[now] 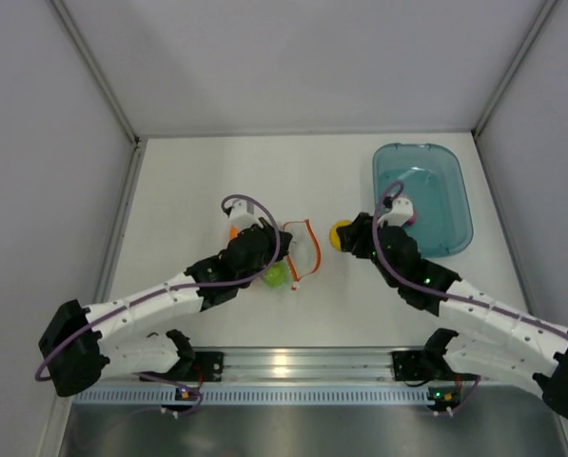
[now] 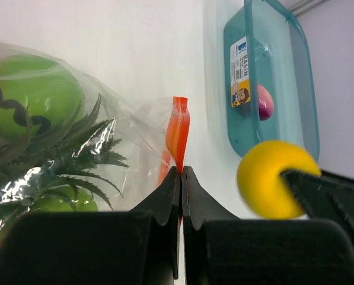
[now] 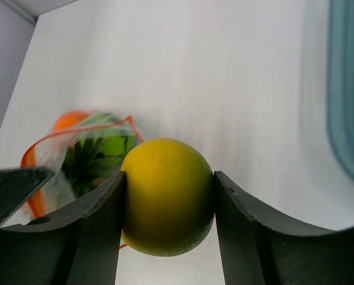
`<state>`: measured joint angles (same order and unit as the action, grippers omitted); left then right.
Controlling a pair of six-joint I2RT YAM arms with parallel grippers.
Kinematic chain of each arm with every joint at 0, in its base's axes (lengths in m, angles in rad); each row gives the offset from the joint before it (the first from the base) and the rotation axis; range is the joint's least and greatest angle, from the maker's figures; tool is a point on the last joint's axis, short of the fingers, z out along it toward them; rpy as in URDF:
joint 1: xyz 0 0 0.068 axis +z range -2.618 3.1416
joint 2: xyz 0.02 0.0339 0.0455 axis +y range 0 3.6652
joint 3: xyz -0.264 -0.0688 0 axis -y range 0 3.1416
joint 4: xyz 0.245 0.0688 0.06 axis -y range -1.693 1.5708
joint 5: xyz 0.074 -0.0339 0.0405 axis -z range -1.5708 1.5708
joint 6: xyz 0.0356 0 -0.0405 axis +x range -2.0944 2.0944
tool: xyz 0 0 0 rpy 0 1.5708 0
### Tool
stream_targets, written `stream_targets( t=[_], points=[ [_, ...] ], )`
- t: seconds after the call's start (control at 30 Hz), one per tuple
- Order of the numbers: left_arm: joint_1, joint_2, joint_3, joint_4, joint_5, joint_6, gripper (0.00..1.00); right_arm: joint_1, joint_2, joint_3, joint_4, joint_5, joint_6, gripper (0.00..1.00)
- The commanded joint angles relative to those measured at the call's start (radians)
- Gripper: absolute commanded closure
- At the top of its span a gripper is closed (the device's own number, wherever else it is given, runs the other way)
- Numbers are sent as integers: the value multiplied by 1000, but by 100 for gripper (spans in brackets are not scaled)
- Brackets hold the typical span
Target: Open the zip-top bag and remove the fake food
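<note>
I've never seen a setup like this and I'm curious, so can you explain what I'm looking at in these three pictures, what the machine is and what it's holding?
These are two robot arms bolted to a white table, each ending in a two-finger gripper. One picture looks down from above; the other two come from cameras on each wrist, looking past that arm's own fingers.

The left gripper is pinched shut on the orange-red zip strip of a clear zip-top bag. Toy fruit remains inside: a green piece with a dark squiggle and a spiky pineapple crown.

The right gripper holds a yellow ball just outside the bag. Beyond it sits a translucent blue tub with a pink piece in it.
</note>
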<state>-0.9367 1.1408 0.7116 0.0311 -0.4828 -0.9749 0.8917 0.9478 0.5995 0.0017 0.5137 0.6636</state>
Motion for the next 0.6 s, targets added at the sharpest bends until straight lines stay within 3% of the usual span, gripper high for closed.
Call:
stream_targets(
  t=[0.0, 0.13, 0.23, 0.57],
  points=[
    [9, -44, -8, 15, 21, -7, 100, -163, -49, 100, -134, -19, -101, 64],
    [9, -65, -11, 15, 45, -1, 100, -420, -43, 129, -137, -119, -136, 62],
    [10, -75, -1, 15, 72, 7, 100, -638, 82, 184, -144, -216, -154, 59],
    [12, -58, 58, 12, 173, 59, 100, -855, 457, 359, -189, -210, -197, 52]
  ],
)
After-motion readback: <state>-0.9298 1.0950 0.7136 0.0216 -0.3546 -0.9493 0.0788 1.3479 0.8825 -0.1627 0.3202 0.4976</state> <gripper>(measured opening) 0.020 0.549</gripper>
